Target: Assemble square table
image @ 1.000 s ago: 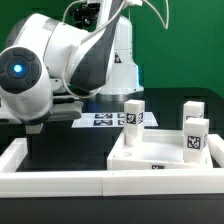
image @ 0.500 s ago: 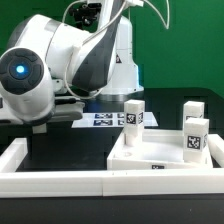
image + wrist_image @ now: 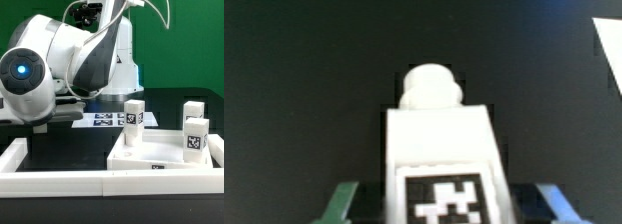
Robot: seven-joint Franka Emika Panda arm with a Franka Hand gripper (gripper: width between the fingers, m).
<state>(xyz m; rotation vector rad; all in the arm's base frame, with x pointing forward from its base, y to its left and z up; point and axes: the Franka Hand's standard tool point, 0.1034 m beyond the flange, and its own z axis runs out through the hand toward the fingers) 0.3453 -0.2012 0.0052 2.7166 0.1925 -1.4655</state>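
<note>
In the exterior view the arm's big white wrist housing fills the nine-to-eleven o'clock part of the picture, and the gripper (image 3: pixel 37 124) dips behind that housing, over the dark worktop (image 3: pixel 60 150), at about nine o'clock; its jaws cannot be made out there. The square tabletop (image 3: pixel 160 160) lies flat at about four o'clock, against the long white border wall (image 3: pixel 55 182) that runs across six o'clock. Three legs stand on the slab: one (image 3: pixel 132 123) near the centre of the picture, two (image 3: pixel 196 133) at three o'clock, one behind the other. The marker board (image 3: pixel 105 119) lies just behind the centre leg.

The wrist view gives what that view hides. A fourth leg (image 3: pixel 439 140) with a rounded peg at its far end and a tag on its face sits between the green and blue fingertips (image 3: pixel 342 200), which stand on either side of it; the jaws look closed on this leg, part-way open around its width. Nothing of the slab shows here.

The step in hand appears to be picking up this leg. To do it well, keep the grip square on the flat sides, lift straight before swinging toward the slab, and keep the peg end free for its socket.
</note>
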